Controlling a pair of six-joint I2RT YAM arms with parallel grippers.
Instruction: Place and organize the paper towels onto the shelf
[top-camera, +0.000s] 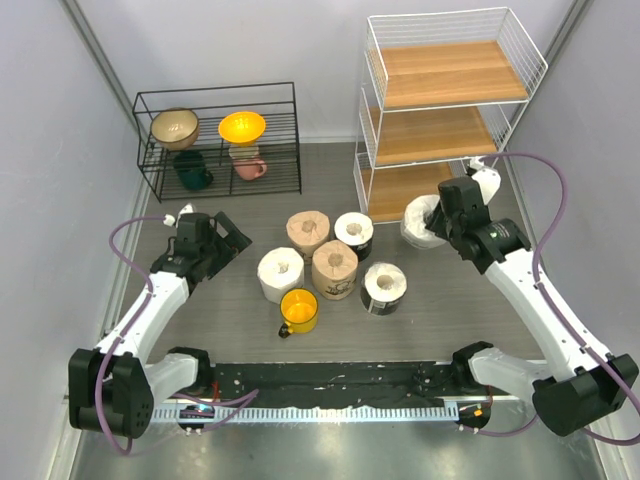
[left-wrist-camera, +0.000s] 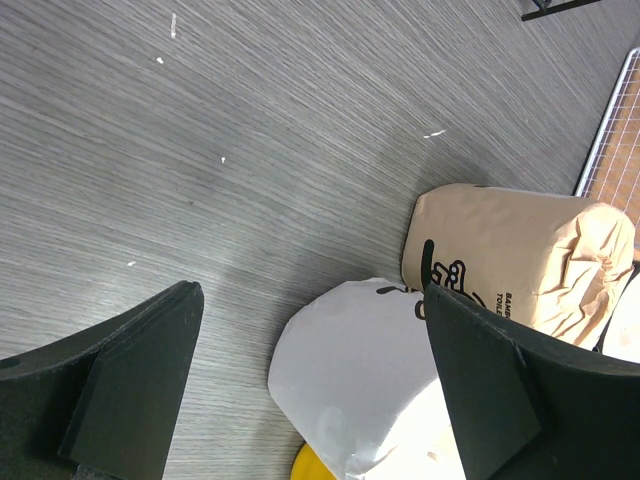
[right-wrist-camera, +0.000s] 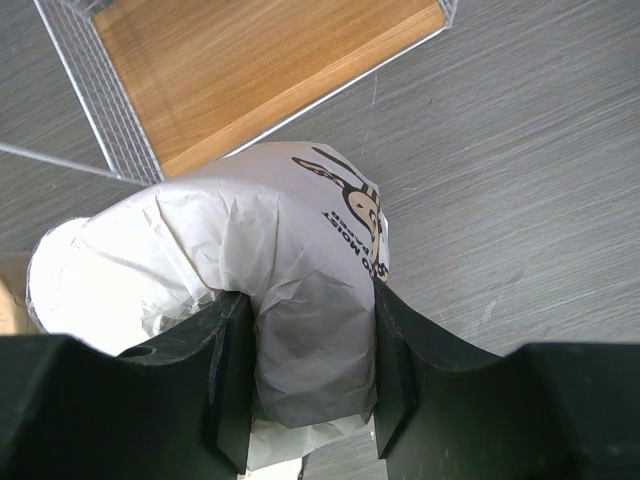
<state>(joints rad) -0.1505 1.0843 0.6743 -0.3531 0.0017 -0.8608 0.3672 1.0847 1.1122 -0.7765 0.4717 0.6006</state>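
Note:
The shelf stands at the back right and all three of its wooden boards are bare. My right gripper is shut on a white paper towel roll just in front of the lowest board. The right wrist view shows both fingers squeezing its crinkled wrap, with the board beyond. Several more rolls stand mid-table: two tan and three white. My left gripper is open and empty, left of them. The left wrist view shows a white roll and a tan roll.
A yellow mug stands just in front of the rolls and shows at the bottom of the left wrist view. A low black wire rack with bowls and mugs stands at the back left. Grey walls close in both sides.

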